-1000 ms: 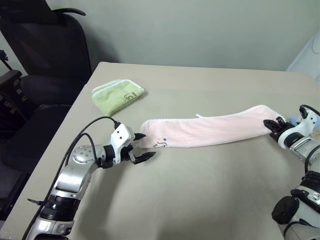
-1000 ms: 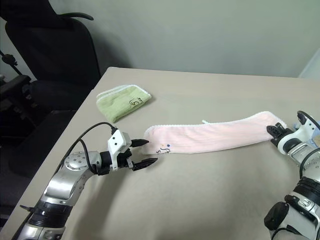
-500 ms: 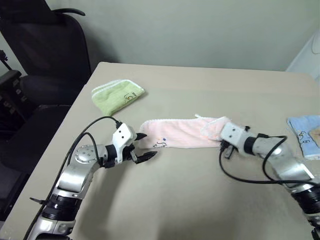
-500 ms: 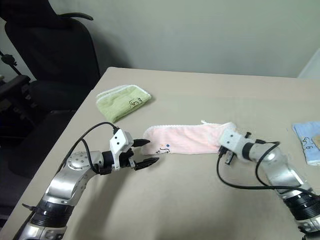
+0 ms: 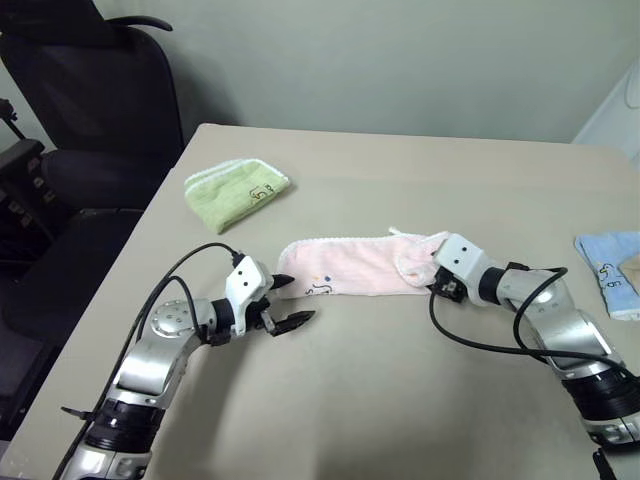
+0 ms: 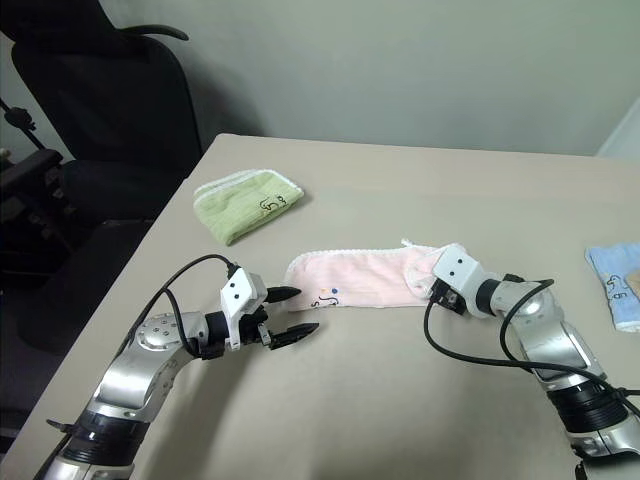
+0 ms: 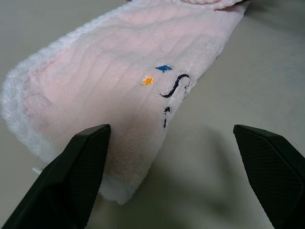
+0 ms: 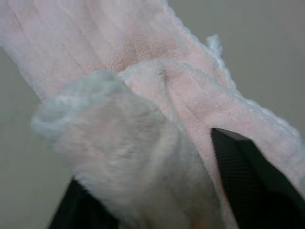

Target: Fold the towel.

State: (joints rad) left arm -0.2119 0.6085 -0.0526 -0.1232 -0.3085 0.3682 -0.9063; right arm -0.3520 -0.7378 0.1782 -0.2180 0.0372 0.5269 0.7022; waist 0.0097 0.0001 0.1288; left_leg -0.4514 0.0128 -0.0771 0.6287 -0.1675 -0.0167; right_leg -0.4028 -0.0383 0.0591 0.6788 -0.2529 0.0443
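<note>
The pale pink towel (image 5: 345, 268) lies flat in the middle of the table, its right end doubled back into a puffy fold (image 5: 415, 255). A small dark embroidered mark (image 7: 171, 90) sits near its left corner. My right gripper (image 5: 438, 282) rests at that folded end. In the right wrist view its fingers (image 8: 248, 181) stand apart, with the bunched fold (image 8: 124, 143) lying between them, so it is open. My left gripper (image 5: 298, 300) is open just in front of the towel's left end, and its fingers (image 7: 81, 167) straddle that corner without touching it.
A folded light green towel (image 5: 235, 192) lies at the table's back left. A light blue towel (image 5: 608, 268) sits at the right edge. A black office chair (image 5: 90, 100) stands beyond the table's left edge (image 5: 120, 250).
My right gripper carried the towel's right end leftward over the towel, making the strip shorter, and its fingers have now spread apart. The left gripper stayed where it was.
</note>
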